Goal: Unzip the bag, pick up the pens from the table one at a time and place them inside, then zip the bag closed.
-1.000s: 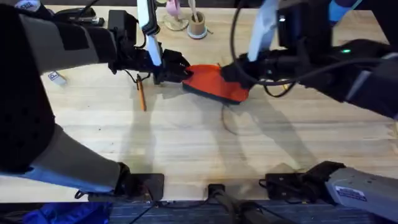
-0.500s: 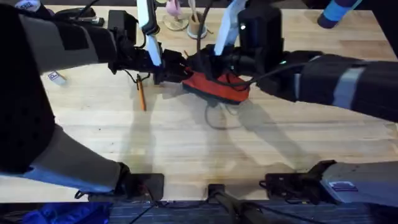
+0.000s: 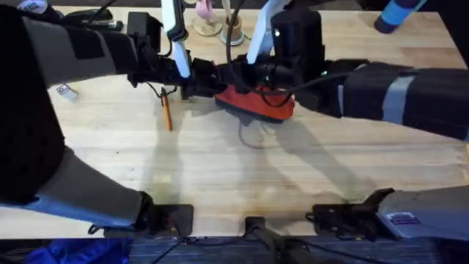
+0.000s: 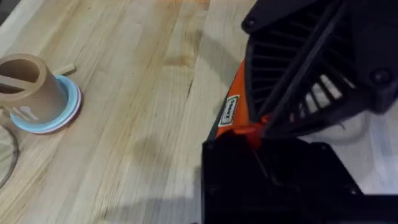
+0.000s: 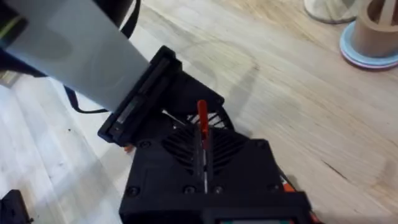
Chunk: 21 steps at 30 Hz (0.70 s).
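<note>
Jaws, left gripper (image 3: pixel 209 82): clenched on the left end of the soft orange pencil pouch with the dark navy base (image 3: pixel 256 101), pinning a fold of orange fabric as the left wrist view shows. Jaws, right gripper (image 3: pixel 245 75): set close above the pouch's top edge, just beside the left gripper; the right wrist view shows a thin red-orange strip (image 5: pixel 202 124) running between its black fingers, probably the zipper pull, so they appear clamped on it, though the grip itself cannot be made out for certain. Pouch: lies on the pale butcher-block desk (image 3: pixel 220 169) towards the far middle, tilted, mostly under the two arms. Progress, judged: the work stands at the zipper stage; whether the zip is open or shut cannot be told, as the grippers cover it. One yellow-orange pencil-length pen with a dark tip (image 3: pixel 166 114) lies loose on the desk to the left of the pouch, near the left arm, so at least one pen is left to load, and the closing comes after that. Surroundings: a small round tan cup on a pale blue base (image 3: pixel 232 31) holding pale sticks stands beyond the pouch; a small white tag (image 3: pixel 67 92) lies far left. Obstructions: the two grippers crowd each other at the pouch's left end; the loose pen sits close under the left arm.
</note>
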Tool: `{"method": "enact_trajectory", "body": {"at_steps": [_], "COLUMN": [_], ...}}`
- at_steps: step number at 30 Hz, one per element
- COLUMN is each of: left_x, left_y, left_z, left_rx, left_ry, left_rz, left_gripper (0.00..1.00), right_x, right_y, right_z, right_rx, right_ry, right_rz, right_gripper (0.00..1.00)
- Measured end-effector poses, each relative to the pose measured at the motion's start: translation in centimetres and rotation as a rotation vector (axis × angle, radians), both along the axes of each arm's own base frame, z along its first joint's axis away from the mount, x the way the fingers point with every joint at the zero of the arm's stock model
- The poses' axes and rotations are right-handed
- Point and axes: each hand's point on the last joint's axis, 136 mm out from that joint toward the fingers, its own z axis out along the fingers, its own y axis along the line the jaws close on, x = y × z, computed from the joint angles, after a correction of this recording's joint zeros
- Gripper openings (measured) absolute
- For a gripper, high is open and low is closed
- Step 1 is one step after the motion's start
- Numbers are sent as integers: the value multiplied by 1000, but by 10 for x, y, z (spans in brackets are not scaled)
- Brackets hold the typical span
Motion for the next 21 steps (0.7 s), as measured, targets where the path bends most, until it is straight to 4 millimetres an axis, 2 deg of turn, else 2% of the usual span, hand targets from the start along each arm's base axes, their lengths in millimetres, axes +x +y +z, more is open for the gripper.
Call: {"method": "enact_trajectory", "body": {"at_steps": [2,3,9,11,21], "left_x": [0,0,0,0,0], "left_y": [0,0,0,0,0], "left_z": [0,0,0,0,0], "left_rx": [0,0,0,0,0], "left_ry": [0,0,-1,-1,-1], "left_rz": [0,0,0,0,0], "left_gripper": [42,42,42,42,42], "right_x": [0,-1,-7,-10,-26], "right_y": [-1,-1,-11,-17,-68], "right_z": [0,0,1,7,49], "right_rx": [-22,-43,-171,-207,-379], "right_ry": [15,26,77,75,-31], "right_rz": [3,12,34,27,-54], "right_gripper": [30,87,936,991,996]}}
